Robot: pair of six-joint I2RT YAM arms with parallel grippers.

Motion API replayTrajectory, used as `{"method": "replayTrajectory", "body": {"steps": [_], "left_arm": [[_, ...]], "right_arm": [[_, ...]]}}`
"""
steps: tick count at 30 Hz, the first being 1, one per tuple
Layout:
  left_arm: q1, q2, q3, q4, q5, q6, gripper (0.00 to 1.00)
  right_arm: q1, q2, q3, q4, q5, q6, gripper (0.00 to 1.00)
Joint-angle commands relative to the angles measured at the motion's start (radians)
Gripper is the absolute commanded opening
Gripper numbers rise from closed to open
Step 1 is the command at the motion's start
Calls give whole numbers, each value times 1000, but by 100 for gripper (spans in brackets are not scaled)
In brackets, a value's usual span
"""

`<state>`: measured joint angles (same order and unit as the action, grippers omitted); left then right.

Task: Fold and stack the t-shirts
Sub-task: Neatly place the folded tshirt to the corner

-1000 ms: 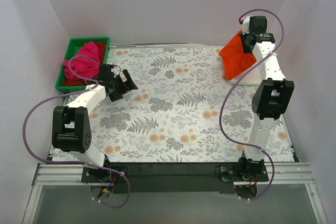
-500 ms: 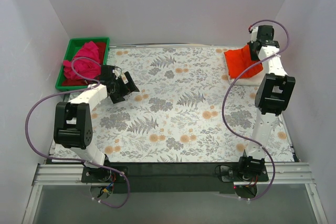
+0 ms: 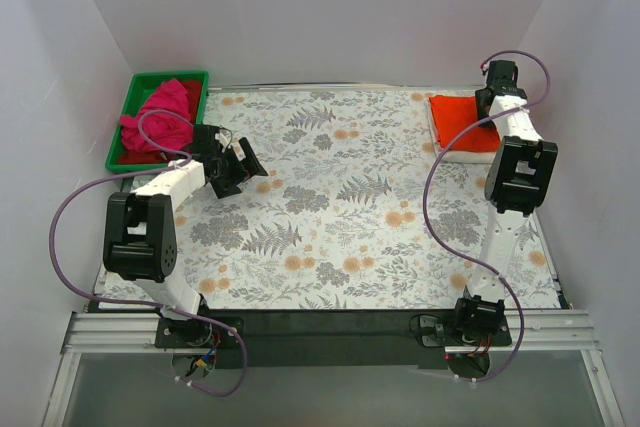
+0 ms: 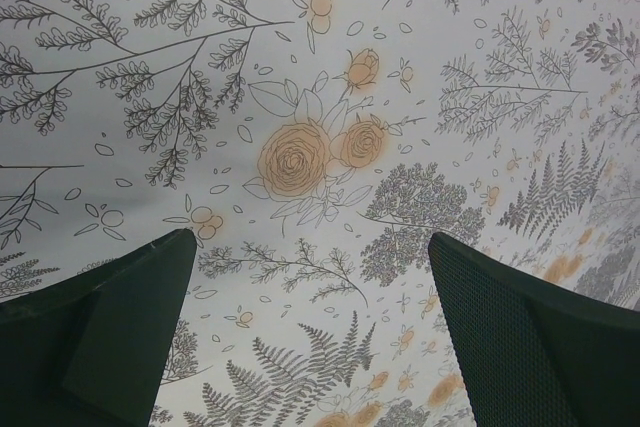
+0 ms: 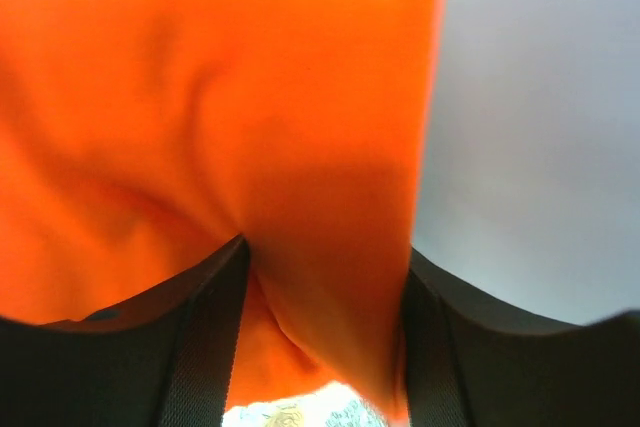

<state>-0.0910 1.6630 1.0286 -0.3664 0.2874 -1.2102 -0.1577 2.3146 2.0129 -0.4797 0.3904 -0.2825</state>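
The bright orange-red t-shirt lies folded at the far right on top of the cream-white t-shirt, of which only a white edge shows. My right gripper is at its far right edge. In the right wrist view orange fabric fills the gap between the fingers of the right gripper, which is opening. The magenta-pink t-shirt lies crumpled in the green tray. My left gripper is open and empty just right of the tray; the left wrist view shows it over the floral cloth.
The grey floral-print cloth covers the table. White walls close in the back and both sides. The right arm stands tall along the right edge, and its purple cable hangs over the cloth.
My right gripper has lowered and moved back right, and the orange-red shirt went from hanging in the air to lying flat on the cream-white one. The left gripper barely moved.
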Motion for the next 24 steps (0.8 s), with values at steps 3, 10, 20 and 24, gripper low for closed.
{"method": "replayTrajectory", "body": {"steps": [3, 10, 20, 24], "left_arm": [[-1, 1, 22, 0, 25, 0, 96], [-1, 0, 22, 1, 42, 0, 96], [-1, -5, 22, 3, 52, 1, 95], [-1, -8, 22, 1, 53, 3, 96]], "right_arm": [[-5, -78, 17, 55, 235, 107, 57], [0, -236, -132, 104, -273, 236, 53], [41, -267, -456, 308, -746, 463, 33], [52, -242, -514, 337, -765, 502, 33]]}}
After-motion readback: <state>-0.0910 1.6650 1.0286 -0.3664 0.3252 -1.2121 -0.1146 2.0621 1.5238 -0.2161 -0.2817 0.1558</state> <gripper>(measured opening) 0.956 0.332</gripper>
